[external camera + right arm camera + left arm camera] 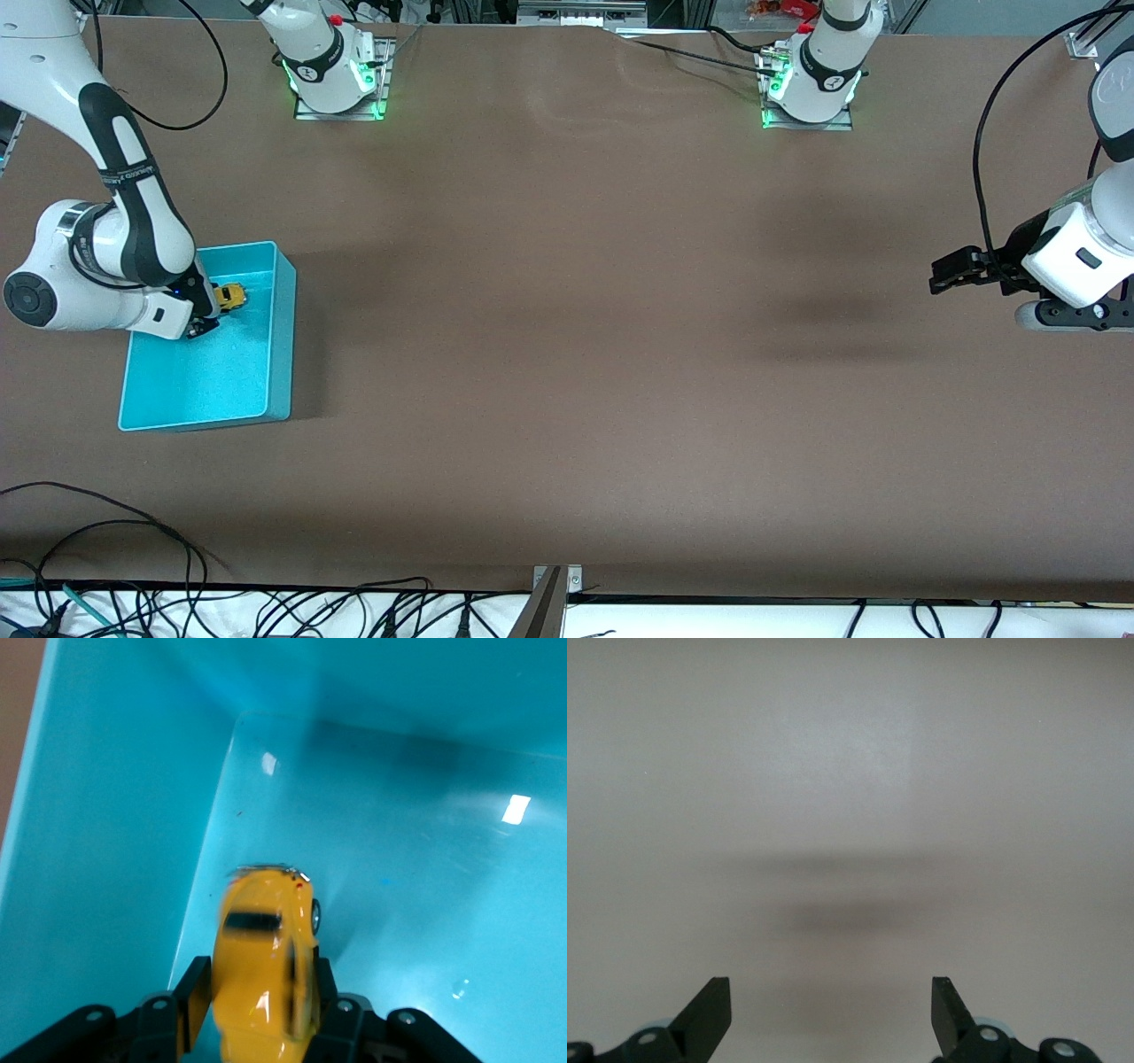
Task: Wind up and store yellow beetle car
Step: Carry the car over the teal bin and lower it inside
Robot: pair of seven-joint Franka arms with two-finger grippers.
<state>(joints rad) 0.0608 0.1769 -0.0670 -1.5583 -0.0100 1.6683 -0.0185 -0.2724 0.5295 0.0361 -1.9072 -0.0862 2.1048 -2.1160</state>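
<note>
at the right arm's end of the table sits a turquoise bin (275, 354), open-topped and rectangular, on the brown table (576, 354). the right gripper (210, 312) reaches down into it, near the wall farthest from the front camera. inside the bin is the yellow beetle car (231, 296), the only thing in it. in the right wrist view the car (261, 979) sits between the two fingers (193, 992), which lie close against its sides; the car looks slightly blurred, and whether the fingers are pinching it or just parted from it cannot be told. its tail points toward a corner of the bin (106, 859).

toward the left arm's end, the left gripper (946, 275) hangs over bare table, waiting, its fingers (709, 1014) spread wide with nothing between them.

the lettering on the right arm's dark band is too small to read.
</note>
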